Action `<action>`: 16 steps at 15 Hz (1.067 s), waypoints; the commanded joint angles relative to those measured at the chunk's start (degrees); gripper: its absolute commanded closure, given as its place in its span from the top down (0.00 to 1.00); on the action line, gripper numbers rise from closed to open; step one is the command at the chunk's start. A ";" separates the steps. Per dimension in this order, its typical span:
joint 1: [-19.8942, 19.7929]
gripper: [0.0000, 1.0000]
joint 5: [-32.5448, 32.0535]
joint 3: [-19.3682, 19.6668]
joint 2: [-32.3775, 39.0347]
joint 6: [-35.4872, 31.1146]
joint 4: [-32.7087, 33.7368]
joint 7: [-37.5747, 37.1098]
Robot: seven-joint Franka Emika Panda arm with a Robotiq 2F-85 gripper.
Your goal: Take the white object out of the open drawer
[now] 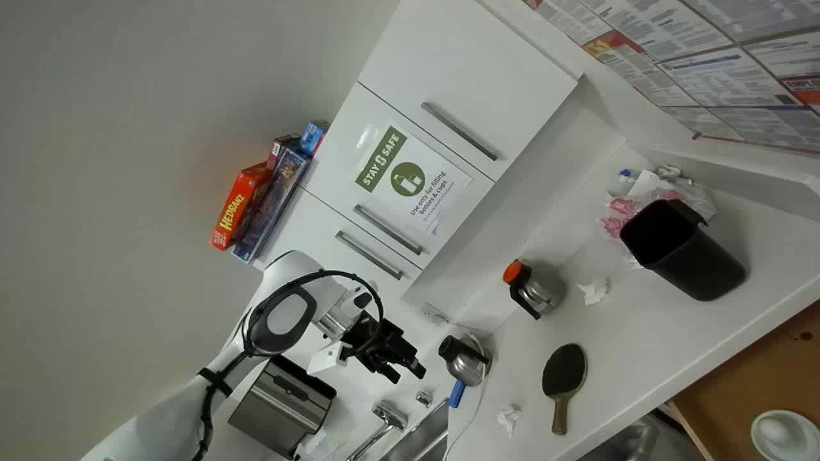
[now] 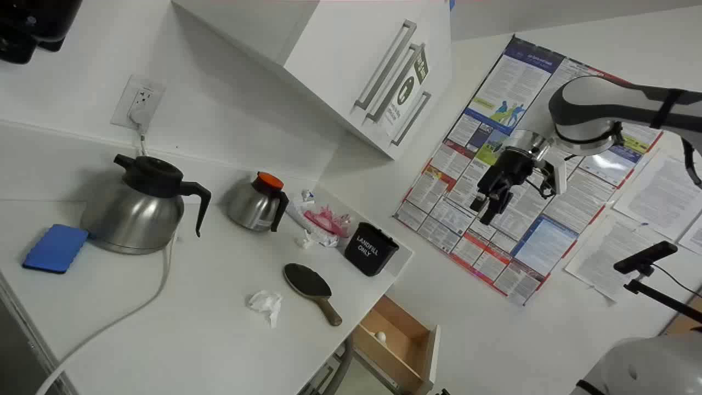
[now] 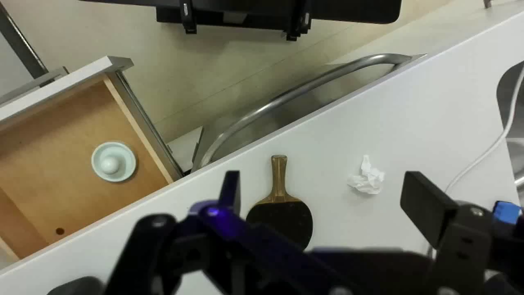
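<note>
The open drawer point(image 3: 61, 139) has a wooden bottom and stands out from under the counter, at the left in the wrist view. It also shows in both exterior views point(image 1: 737, 390) point(image 2: 408, 336). The white object point(image 3: 123, 174) is a round pale dish with a knob in its middle, lying on the drawer bottom. It is partly cut off in an exterior view point(image 1: 797, 448) and small in an exterior view point(image 2: 380, 336). My gripper point(image 3: 323, 190) is open and empty, high above the counter and away from the drawer; it shows in both exterior views point(image 1: 406, 374) point(image 2: 482, 212).
On the counter point(image 3: 430, 123) lie a paddle point(image 3: 282, 217) and crumpled tissue point(image 3: 368, 180). Two steel jugs point(image 2: 140, 214) point(image 2: 252, 206), a black bin point(image 2: 370, 249) and a white cable point(image 2: 120, 312) are there too. White cabinets point(image 1: 461, 70) hang above. A metal rail point(image 3: 286, 96) runs along the counter edge.
</note>
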State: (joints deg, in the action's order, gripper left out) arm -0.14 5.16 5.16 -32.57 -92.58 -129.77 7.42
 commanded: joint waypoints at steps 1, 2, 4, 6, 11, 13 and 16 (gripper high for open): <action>-0.40 1.00 0.14 -0.29 0.06 0.10 0.10 0.17; -0.40 1.00 0.14 -0.29 0.06 0.10 0.10 0.17; -0.40 1.00 0.14 -0.29 0.06 0.10 0.10 0.17; -0.40 1.00 0.14 -0.29 0.06 0.10 0.10 0.17; -2.69 1.00 -0.69 0.75 2.33 -4.17 1.66 -2.25; -5.06 1.00 -1.07 2.18 4.13 -8.14 2.13 -4.17; -9.00 1.00 -2.30 4.57 7.83 -14.42 2.05 -6.78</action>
State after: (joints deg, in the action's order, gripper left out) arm -6.06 4.54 8.30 -29.05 -102.92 -129.38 3.88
